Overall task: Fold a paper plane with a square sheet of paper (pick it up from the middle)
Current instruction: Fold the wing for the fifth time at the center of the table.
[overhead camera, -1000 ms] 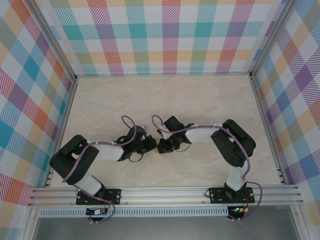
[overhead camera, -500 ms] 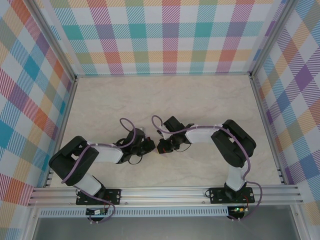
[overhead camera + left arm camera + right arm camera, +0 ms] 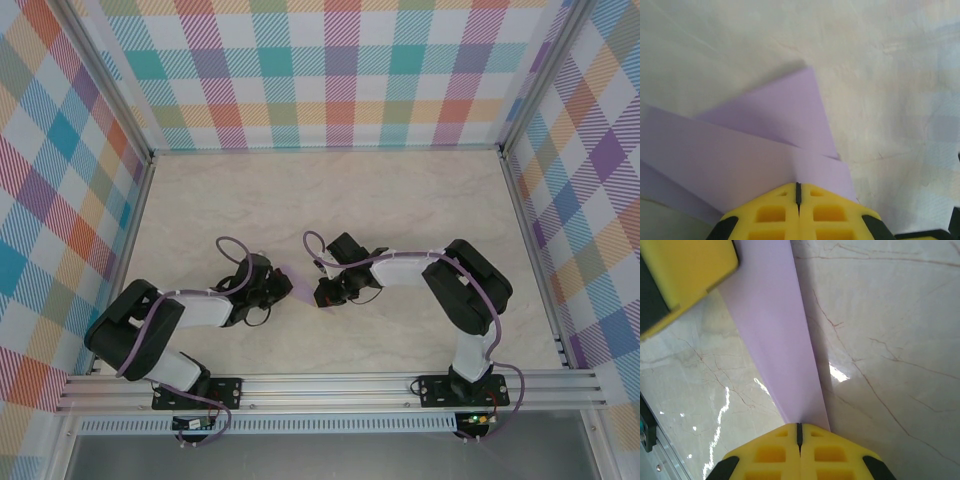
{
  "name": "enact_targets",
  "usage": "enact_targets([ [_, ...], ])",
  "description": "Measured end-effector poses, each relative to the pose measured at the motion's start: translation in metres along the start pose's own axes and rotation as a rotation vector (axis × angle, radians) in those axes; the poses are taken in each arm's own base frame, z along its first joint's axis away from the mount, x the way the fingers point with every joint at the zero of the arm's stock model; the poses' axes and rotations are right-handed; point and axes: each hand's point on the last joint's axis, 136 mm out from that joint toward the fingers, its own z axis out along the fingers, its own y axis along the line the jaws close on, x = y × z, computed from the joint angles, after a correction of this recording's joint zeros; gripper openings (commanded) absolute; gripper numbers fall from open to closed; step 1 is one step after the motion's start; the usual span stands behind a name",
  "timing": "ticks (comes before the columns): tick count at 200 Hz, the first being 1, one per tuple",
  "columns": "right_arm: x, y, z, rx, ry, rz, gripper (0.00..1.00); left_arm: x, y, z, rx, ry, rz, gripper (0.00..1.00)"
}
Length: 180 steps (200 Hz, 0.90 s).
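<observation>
Left wrist: the left gripper (image 3: 798,192) has its yellow jaws pressed together on the lavender paper (image 3: 765,145). The paper's overlapping folded layers are cut off by the left edge, and only one corner shows whole.

Right wrist: the right gripper (image 3: 799,430) is likewise clamped on a narrow strip of that paper, which runs up to a yellow finger (image 3: 685,270) at the corner.

Top external: both grippers face each other slightly apart near the tabletop's (image 3: 400,200) middle, toward its near edge (the paper between them is hard to make out).
</observation>
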Motion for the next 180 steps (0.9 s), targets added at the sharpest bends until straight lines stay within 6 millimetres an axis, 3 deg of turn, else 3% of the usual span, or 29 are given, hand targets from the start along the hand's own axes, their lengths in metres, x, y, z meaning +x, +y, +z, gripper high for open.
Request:
enact_targets([
  [57,0.000,0.000,0.000,0.000,0.000,0.000,0.00,-0.031,0.036,-0.022,-0.070,-0.101,-0.091,0.05],
  [85,0.000,0.000,0.000,0.000,0.000,0.001,0.00,-0.039,0.043,-0.034,-0.091,-0.122,-0.103,0.05],
  [110,0.000,0.000,0.000,0.000,0.000,0.004,0.00,-0.041,0.028,-0.044,-0.037,-0.126,-0.082,0.06],
  [148,0.000,0.000,0.000,0.002,0.000,0.020,0.00,-0.043,-0.015,-0.061,0.094,-0.136,-0.027,0.07],
  [180,-0.004,0.000,-0.001,0.012,-0.020,0.060,0.00,-0.030,-0.033,-0.057,0.144,-0.087,0.012,0.07],
])
